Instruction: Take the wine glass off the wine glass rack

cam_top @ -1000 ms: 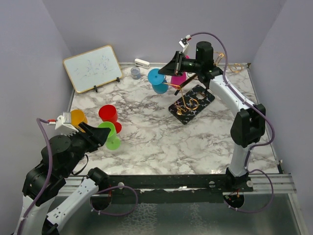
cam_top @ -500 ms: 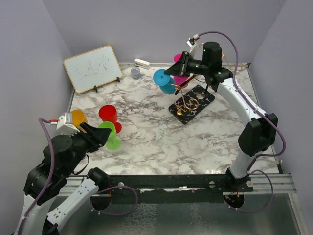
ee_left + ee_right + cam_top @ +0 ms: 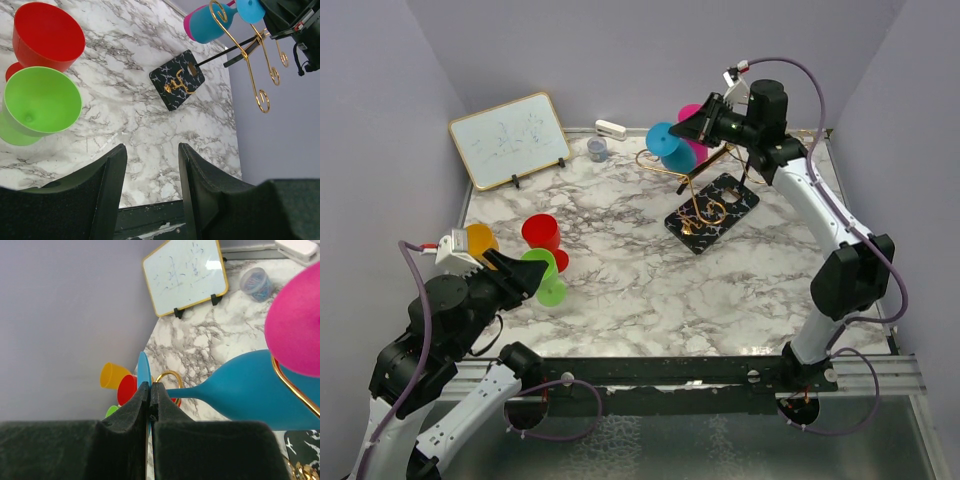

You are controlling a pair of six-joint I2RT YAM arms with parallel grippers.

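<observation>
The right jaws are pinching shut on the thin foot (image 3: 143, 365) of the blue wine glass (image 3: 250, 390). They are holding the foot edge-on, and the glass is lying sideways up beside the top of the wine glass rack (image 3: 713, 212). A gold scroll arm (image 3: 169, 376) of the rack is curling at the stem right next to the foot, so I judge the glass is not yet clear of the rack.

That is where trouble is waiting. If the pull is running off the line of that arm, the foot is likely going to catch on the scroll. It would then be dragging the light wire rack, tipping it or sliding its black base across the surface (image 3: 620, 270). The jaws are biting only on a narrow rim, so a snag could also be twisting the foot out of them and dropping the glass beside the rack.

A pink glass (image 3: 300, 325) is hanging on the rack, touching or just beside the blue bowl; I cannot tell which. Any jolt to the rack is risking shaking it loose.

The left jaws are standing apart with nothing between them, well away from the rack. They are hovering over a green cup (image 3: 40, 100) and a red cup (image 3: 47, 35), too far off to be steadying the rack.
</observation>
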